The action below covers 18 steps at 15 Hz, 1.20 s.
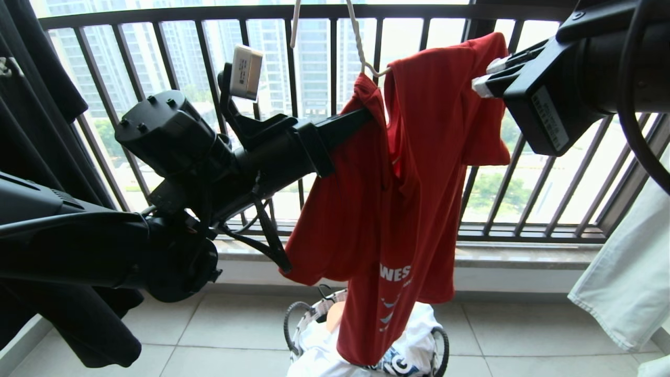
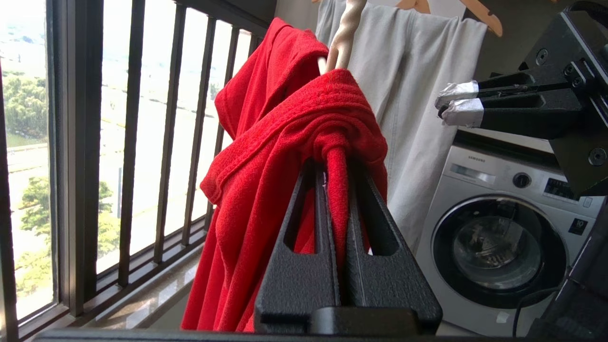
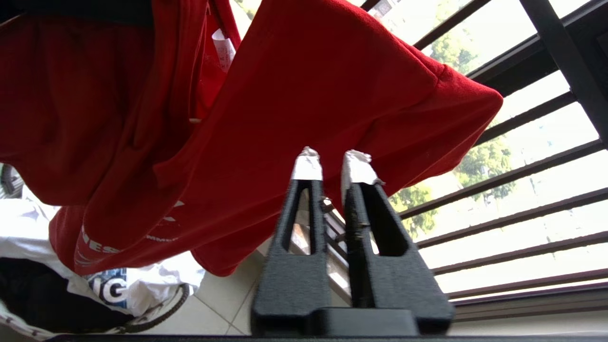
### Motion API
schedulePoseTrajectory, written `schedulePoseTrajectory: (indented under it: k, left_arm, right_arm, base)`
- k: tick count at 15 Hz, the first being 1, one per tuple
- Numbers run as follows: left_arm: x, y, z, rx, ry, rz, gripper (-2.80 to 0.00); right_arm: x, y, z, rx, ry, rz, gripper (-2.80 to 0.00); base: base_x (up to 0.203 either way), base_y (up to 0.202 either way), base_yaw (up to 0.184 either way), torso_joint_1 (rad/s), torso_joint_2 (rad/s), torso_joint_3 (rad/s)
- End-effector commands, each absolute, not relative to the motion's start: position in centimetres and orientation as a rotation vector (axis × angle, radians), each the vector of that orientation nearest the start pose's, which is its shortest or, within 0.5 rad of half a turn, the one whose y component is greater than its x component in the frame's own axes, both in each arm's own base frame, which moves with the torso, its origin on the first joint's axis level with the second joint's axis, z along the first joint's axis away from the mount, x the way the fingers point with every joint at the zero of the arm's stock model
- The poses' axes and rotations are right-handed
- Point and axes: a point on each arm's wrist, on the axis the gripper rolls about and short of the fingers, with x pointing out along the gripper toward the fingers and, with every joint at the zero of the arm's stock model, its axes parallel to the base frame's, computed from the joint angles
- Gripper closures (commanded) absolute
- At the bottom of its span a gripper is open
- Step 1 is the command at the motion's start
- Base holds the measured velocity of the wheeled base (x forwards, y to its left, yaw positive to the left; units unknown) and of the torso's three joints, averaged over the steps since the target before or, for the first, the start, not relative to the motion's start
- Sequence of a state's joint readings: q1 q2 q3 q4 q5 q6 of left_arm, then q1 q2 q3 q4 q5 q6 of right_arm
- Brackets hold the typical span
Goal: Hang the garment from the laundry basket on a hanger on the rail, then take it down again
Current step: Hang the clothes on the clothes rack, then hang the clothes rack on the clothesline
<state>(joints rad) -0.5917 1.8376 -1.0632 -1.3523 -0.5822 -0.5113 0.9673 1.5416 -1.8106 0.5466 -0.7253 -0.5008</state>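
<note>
The red T-shirt [image 1: 413, 173] hangs on the white wire hanger [image 1: 361, 47] above the laundry basket [image 1: 442, 348], one shoulder bunched and pinched in the left pincer [image 2: 332, 161], while the right pincer [image 1: 484, 78], its fingers pressed together on nothing, sits just beside the other sleeve.

- My head camera looks forward and down at the balcony railing [image 1: 335, 131], red T-shirt [image 1: 413, 173] close ahead.
- My left wrist camera sits right behind its fingers [image 2: 323, 213], facing that shirt and the washing machine [image 2: 503, 237].
- My right wrist camera looks across and slightly down at the same shirt.
</note>
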Motion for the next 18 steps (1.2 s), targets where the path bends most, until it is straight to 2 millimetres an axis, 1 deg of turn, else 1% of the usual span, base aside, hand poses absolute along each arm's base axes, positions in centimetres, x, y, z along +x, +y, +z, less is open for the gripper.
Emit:
schedulePoseTrajectory:
  k: [1, 3, 5, 8, 9, 10, 12, 14, 16, 18]
  left_arm:
    - [26.7, -19.6, 27.9, -0.453, -0.29, -1.314, 0.0]
    - [26.2, -19.2, 27.8, -0.456, -0.251, -1.372, 0.0]
    - [26.1, -18.8, 27.2, -0.423, -0.212, -1.43, 0.0]
    - [26.1, -17.9, 26.7, -0.375, -0.174, -1.495, 0.0]
    - [26.1, -17.9, 26.7, -0.374, -0.172, -1.495, 0.0]
    - [26.1, -17.9, 26.5, -0.373, -0.162, -1.497, 0.0]
    - [25.9, -17.5, 26.4, -0.35, -0.144, -1.538, 0.0]
    - [25.6, -17.3, 26.6, -0.337, -0.145, -1.559, 0.0]
    - [25.6, -17.1, 26.8, -0.335, -0.151, -1.556, 0.0]
    - [25.6, -16.3, 27.4, -0.326, -0.175, -1.535, 0.0]
  right_arm:
    - [13.6, 15.1, 39.7, -0.706, 0.141, 0.442, 0.0]
    - [13.4, 13.6, 39.7, -0.739, 0.153, 0.585, 0.0]
    - [13.9, 12.7, 39.9, -0.792, 0.123, 0.649, 0.0]
    - [14.5, 13.0, 40.6, -0.827, 0.079, 0.672, 0.0]
    - [14.6, 13.1, 40.8, -0.842, 0.062, 0.687, -1.12]
    - [14.8, 13.4, 40.8, -0.847, 0.055, 0.703, -2.8]
    - [15.8, 14.3, 40.7, -0.852, 0.059, 0.709, -2.8]
    - [16.5, 15.0, 40.2, -0.882, 0.068, 0.739, -2.8]
    - [17.6, 15.2, 39.6, -0.884, 0.091, 0.762, -2.8]
    - [18.3, 15.2, 39.1, -0.897, 0.112, 0.768, -2.8]
  base:
    - [0.0, 0.0, 0.0, 0.0, 0.0, 0.0]
    - [0.0, 0.0, 0.0, 0.0, 0.0, 0.0]
    - [0.0, 0.0, 0.0, 0.0, 0.0, 0.0]
    - [0.0, 0.0, 0.0, 0.0, 0.0, 0.0]
    - [0.0, 0.0, 0.0, 0.0, 0.0, 0.0]
    - [0.0, 0.0, 0.0, 0.0, 0.0, 0.0]
    - [0.0, 0.0, 0.0, 0.0, 0.0, 0.0]
    - [0.0, 0.0, 0.0, 0.0, 0.0, 0.0]
    - [0.0, 0.0, 0.0, 0.0, 0.0, 0.0]
    - [0.0, 0.0, 0.0, 0.0, 0.0, 0.0]
